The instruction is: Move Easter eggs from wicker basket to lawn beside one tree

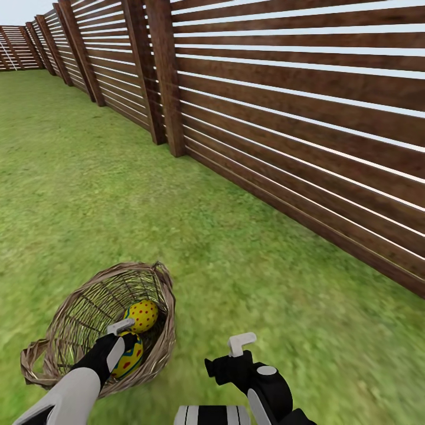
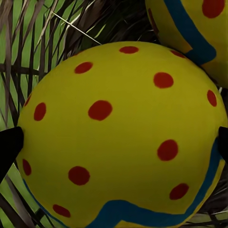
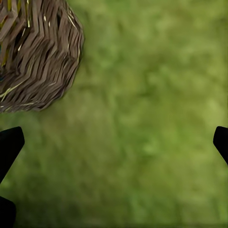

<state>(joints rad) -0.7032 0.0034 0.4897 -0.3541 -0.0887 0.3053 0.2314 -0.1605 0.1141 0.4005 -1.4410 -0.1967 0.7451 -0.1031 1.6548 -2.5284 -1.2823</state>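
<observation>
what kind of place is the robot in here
Most likely a fenced garden or backyard, in a simulator render. Mottled green lawn covers the ground, a dark slatted wooden fence bounds it, and a wicker basket holding dotted Easter eggs lies on the grass.

1. The basket [image 1: 100, 321] lies tipped on the lawn [image 1: 236, 254], to my front left.
2. Two eggs sit inside the basket: one egg [image 1: 142, 314] farther in, the nearer egg [image 1: 129, 356] just before it, the two touching.
3. My left gripper [image 1: 121, 336] reaches into the basket, its fingertips either side of the nearer egg [image 2: 118, 137].
4. My right gripper [image 1: 236, 348] hangs over the grass, right of the basket [image 3: 35, 52].
5. The fence [image 1: 295, 118] runs along the right, behind the lawn.
</observation>
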